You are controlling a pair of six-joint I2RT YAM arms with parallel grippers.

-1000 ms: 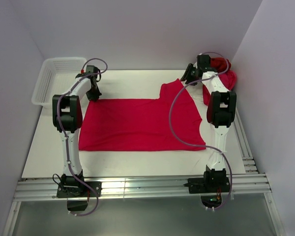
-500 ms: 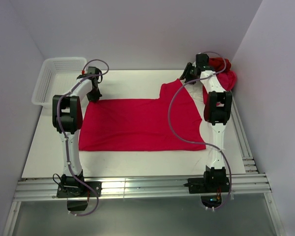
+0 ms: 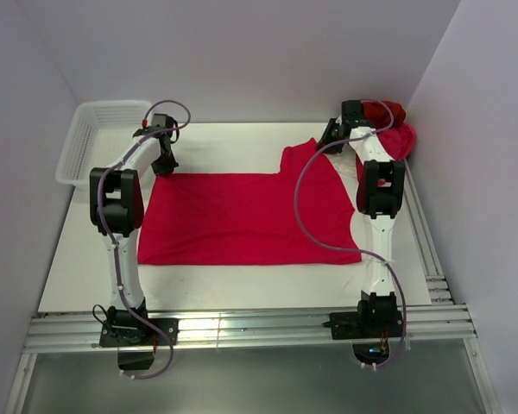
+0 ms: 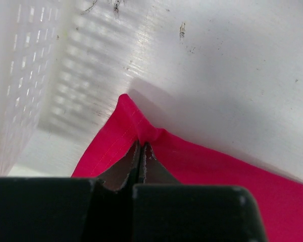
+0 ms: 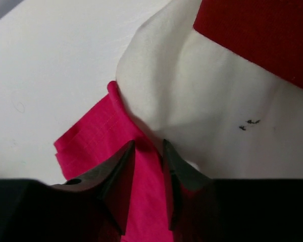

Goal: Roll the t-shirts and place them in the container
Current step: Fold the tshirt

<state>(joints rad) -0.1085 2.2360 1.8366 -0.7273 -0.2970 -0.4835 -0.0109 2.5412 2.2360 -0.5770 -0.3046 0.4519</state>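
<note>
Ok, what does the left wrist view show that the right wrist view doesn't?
Only the left wrist view shows the mesh basket at its left edge, and the left gripper shut on a pinched corner of the crimson shirt.

Only the right wrist view shows a whitish shirt with a dark red shirt over it, and the right gripper with its fingers apart over crimson cloth.

Both show the crimson shirt and the white table.

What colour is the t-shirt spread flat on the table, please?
Bright crimson t-shirt, clearest in the top external view.
</note>
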